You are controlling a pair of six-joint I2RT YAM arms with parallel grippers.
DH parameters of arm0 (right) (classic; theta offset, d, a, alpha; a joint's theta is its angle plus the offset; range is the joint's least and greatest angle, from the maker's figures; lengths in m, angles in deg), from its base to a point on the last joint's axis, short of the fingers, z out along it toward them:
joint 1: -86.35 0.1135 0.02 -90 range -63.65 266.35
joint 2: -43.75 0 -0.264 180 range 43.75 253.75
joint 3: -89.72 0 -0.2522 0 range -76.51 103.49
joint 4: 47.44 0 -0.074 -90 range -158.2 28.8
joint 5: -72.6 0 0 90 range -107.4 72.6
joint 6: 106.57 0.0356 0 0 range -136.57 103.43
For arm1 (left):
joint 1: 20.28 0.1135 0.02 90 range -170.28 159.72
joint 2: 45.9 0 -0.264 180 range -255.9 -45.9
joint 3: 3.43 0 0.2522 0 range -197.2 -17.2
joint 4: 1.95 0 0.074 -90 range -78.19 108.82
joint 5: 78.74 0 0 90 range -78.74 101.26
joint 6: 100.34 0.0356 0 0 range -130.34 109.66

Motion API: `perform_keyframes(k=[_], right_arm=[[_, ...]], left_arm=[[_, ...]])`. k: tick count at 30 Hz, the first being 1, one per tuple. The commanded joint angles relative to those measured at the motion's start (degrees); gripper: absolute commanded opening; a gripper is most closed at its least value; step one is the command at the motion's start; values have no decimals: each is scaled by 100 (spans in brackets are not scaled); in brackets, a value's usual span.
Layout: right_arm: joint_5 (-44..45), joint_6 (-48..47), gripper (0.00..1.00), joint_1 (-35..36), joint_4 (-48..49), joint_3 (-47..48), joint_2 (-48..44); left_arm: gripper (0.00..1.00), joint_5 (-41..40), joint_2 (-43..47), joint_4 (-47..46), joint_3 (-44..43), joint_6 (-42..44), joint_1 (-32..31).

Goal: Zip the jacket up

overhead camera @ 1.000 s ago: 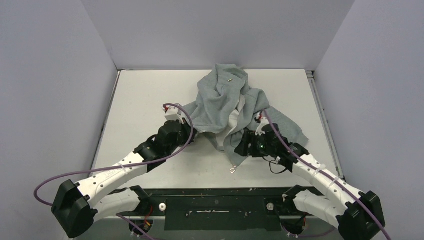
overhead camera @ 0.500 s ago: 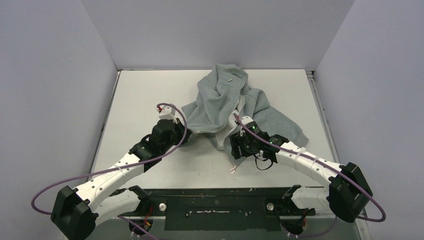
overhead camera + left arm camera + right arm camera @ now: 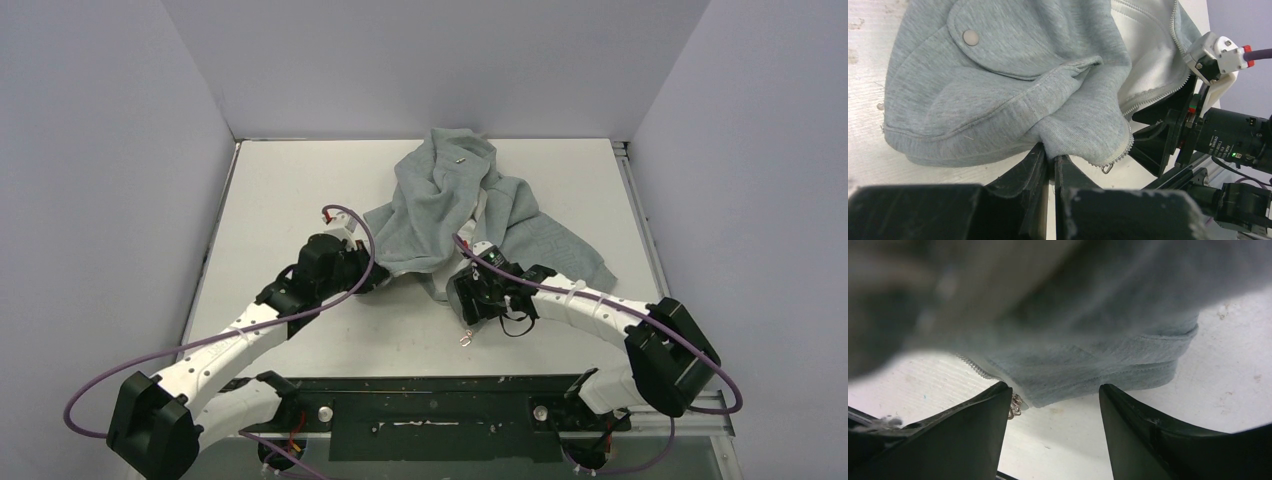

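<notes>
1. Top external view shows you the jacket (image 3: 455, 205) crumpled in a heap on the far middle of the white worktop (image 3: 280, 200). Its bulk runs from the back edge down towards both arms.
2. You can see that its fabric is light heather-grey and soft, bunched into deep folds. A white lining (image 3: 1143, 40) shows where the front falls open.
3. Left wrist view gives you a pocket flap (image 3: 1013, 45) with a round pale snap (image 3: 969, 36) and stitched seams. A pale zipper tape (image 3: 1131, 140) curves along the open edge to a small metal pull (image 3: 1107, 168) at the lower corner.
4. Your left fingers (image 3: 1050, 159) are clenched on a fold of the grey fabric at that corner, just beside the pull.
5. Your right fingers (image 3: 1055, 395) are spread wide and released, grasping nothing. The stitched hem (image 3: 1108, 370) lies on the worktop just beyond their tips.
6. Right wrist view also shows you a small metal zipper piece (image 3: 1014, 406) close against the inner side of one finger. The upper part of that view is grey fabric blurred close to the lens.
</notes>
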Motion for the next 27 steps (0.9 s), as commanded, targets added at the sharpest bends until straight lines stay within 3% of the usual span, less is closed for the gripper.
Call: perform_keyframes(k=[1,14,27], right_arm=[[-53,60,64,27,30,121,68],[20,-31,61,36,431,81,855],[-343,563,19,115,777,-80,994]], left_arm=[[0,376,-62,-192,-32,96,117],[0,544,-88,-281,-7,45,295],[0,622,8,-261,83,1,480]])
